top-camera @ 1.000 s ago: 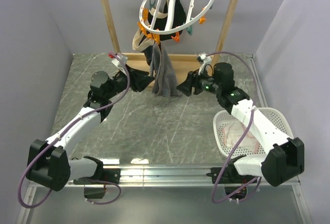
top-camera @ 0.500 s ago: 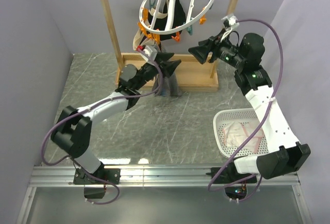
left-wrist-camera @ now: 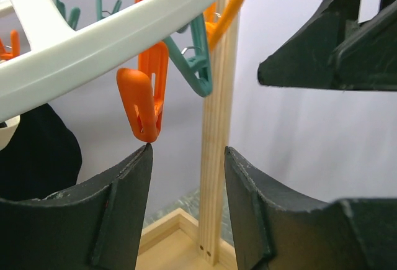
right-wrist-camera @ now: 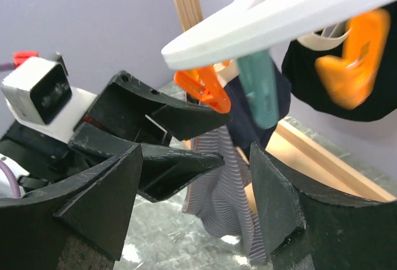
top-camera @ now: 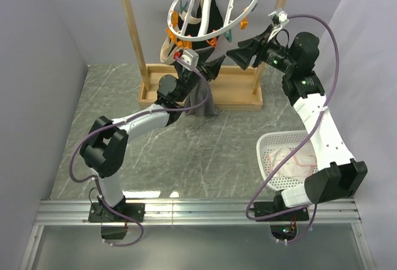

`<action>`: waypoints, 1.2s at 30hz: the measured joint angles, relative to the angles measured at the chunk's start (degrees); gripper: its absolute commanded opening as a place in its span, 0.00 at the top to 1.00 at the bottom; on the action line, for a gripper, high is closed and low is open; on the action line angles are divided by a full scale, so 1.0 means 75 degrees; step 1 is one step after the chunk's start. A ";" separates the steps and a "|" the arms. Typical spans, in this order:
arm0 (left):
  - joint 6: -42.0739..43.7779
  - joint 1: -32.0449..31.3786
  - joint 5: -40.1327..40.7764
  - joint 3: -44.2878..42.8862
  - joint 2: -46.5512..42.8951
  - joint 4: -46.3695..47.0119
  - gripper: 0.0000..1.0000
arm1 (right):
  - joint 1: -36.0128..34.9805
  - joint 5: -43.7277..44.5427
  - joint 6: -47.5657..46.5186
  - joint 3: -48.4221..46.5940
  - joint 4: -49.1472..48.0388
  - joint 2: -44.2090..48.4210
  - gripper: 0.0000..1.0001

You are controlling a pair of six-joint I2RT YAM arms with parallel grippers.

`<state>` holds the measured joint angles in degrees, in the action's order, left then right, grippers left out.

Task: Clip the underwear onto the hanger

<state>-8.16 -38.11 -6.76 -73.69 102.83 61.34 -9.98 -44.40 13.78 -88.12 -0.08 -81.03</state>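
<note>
Within the last second both arms have climbed from low beside the hanging cloth up to the near rim of the hanger (left-wrist-camera: 93,46). The left fingers (left-wrist-camera: 93,214) stand apart with nothing between them, one tip touching the orange clothespin (left-wrist-camera: 144,99) that dangles under that rim. The right fingers (right-wrist-camera: 93,208), closing in from the hanger's right side, are spread wide and equally empty. The underwear (right-wrist-camera: 220,189) hangs straight down below the hanger's near rim toward the surface. Its top runs up behind the left fingers, so whether a pin already grips it cannot be told. With neither arm holding fabric, this looks like lining up on the pin, not yet clipping. Behind the hanger stands the wooden frame (top-camera: 132,28).
</note>
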 measured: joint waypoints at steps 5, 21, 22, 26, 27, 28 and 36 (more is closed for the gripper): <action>0.0087 -0.0003 0.0204 -0.0221 0.0230 0.0079 0.48 | 0.0216 -0.0160 0.0178 -0.0347 -0.0061 -0.0254 0.24; -0.0044 -0.0003 0.0495 -0.0175 0.0353 0.0012 0.54 | 0.0286 -0.0507 0.0391 -0.0469 -0.0090 -0.0388 0.25; -0.0067 -0.0003 0.0495 -0.0149 0.0353 -0.0003 0.54 | 0.0286 -0.0522 0.0414 -0.0469 -0.0099 -0.0388 0.25; -0.0099 -0.0003 0.0498 0.0035 0.0306 -0.0015 0.52 | 0.0286 -0.0583 0.0440 -0.0475 -0.0111 -0.0388 0.25; -0.0099 -0.0003 0.0501 0.0079 0.0280 -0.0017 0.52 | 0.0286 -0.0589 0.0443 -0.0475 -0.0111 -0.0388 0.25; -0.0096 -0.0003 0.0507 0.0099 0.0268 -0.0015 0.51 | 0.0286 -0.0612 0.0443 -0.0475 -0.0117 -0.0388 0.25; -0.0023 -0.0003 0.0542 0.0044 0.0256 0.0073 0.49 | 0.0286 -0.0638 0.0507 -0.0475 -0.0315 -0.0414 0.25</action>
<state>-8.34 -38.13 -2.70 -73.36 104.75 61.89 -7.84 -49.19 17.58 -91.68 -2.44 -84.14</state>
